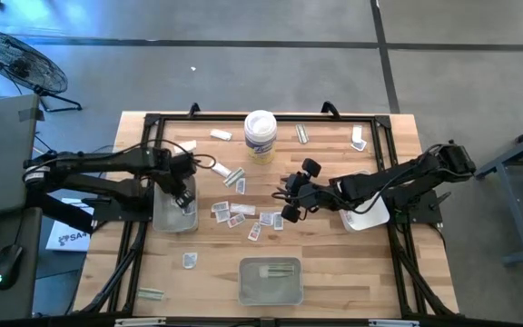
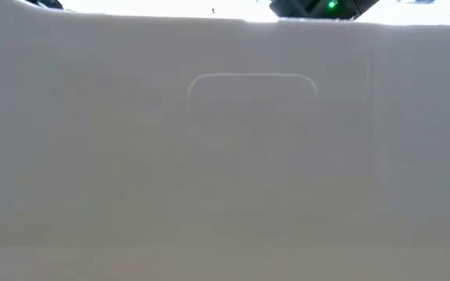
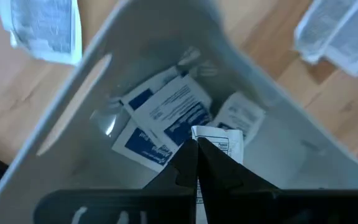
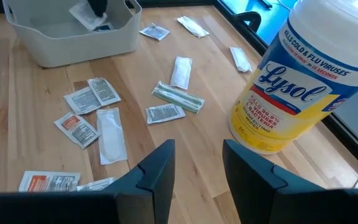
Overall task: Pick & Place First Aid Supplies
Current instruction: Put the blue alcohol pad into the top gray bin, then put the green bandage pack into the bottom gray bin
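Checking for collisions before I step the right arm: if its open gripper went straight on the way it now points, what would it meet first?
Probably bare table first, since the right gripper looks angled downward. The nearest thing ahead is a small printed packet, with a green-striped wrapper just beyond; the wipes tub stands off to one side. Depth is uncertain.

We see a table (image 1: 334,272) of pale wood, planked, with a smooth satin finish. The tray (image 4: 55,46) at about nine o'clock on it looks like matt, opaque grey plastic; the packets (image 3: 166,112) inside seem to be glossy white paper or foil with blue print. Loose packets (image 4: 92,96) at the centre look crinkled and papery. The tub (image 4: 294,81) at twelve o'clock is smooth white plastic with a glossy yellow label. The right gripper (image 4: 194,171) has matt black plastic fingers (image 4: 160,168)
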`<state>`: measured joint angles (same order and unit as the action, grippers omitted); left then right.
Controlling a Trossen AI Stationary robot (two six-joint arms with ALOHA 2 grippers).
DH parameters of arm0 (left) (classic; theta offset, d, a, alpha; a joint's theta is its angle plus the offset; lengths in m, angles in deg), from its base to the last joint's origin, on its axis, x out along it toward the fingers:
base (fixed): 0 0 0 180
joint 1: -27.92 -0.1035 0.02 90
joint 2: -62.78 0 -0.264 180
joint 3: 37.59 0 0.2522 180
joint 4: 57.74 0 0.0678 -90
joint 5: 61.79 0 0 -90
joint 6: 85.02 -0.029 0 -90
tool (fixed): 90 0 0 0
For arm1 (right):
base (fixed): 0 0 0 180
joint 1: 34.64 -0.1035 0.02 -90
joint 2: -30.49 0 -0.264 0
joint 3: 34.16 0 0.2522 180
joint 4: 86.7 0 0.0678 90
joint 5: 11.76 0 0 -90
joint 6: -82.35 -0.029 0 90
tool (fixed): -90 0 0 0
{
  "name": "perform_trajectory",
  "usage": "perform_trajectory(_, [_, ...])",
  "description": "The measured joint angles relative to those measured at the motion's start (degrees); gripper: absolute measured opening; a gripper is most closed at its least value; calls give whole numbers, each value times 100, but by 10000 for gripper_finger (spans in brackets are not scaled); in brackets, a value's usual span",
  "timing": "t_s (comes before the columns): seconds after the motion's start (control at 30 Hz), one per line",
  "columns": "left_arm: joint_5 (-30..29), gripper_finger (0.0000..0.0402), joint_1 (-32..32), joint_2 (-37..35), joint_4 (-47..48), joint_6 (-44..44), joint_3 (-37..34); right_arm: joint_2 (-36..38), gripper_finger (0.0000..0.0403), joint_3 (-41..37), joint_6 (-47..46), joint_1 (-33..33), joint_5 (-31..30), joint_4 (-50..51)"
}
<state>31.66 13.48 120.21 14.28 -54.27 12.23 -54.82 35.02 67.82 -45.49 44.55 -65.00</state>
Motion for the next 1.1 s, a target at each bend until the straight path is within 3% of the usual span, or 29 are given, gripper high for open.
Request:
perform_trajectory(0.33, [-690,21,-13,22,-738,10,-321,0,129,0,-50,0,-26,-3])
perform_trajectory(0.67, [-702,89,-15,24,-692,-93,-311,0,129,0,-50,0,-29,-3])
perform_trajectory(0.93, [-425,101,-15,15,315,-136,835,0,129,0,-48,0,-24,-3])
perform_trajectory(1.1, [-799,101,-19,29,-487,-527,1321,0,129,0,-48,0,-40,-3])
